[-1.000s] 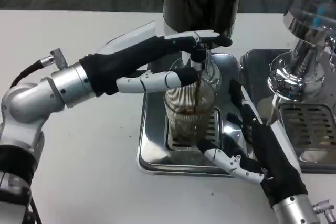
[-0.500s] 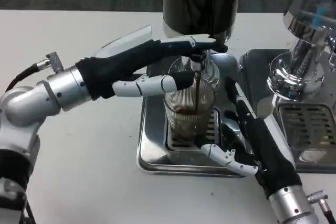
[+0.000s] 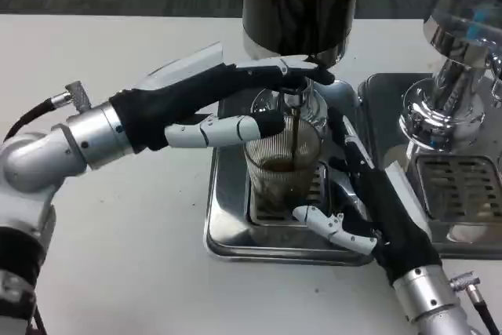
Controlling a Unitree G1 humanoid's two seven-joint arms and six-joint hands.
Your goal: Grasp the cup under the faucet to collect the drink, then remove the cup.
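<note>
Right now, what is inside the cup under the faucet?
Dark drink fills the lower part of the ribbed clear cup, and a thin dark stream falls into it from the faucet. The cup's base is blurred against the drip tray.

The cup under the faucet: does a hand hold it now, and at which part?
No, the right hand is still open beside the cup. The left hand has its fingers on the faucet lever, not the cup.

Ribbed clear cup (image 3: pixel 283 164), glossy metal tray (image 3: pixel 227 229)
</note>
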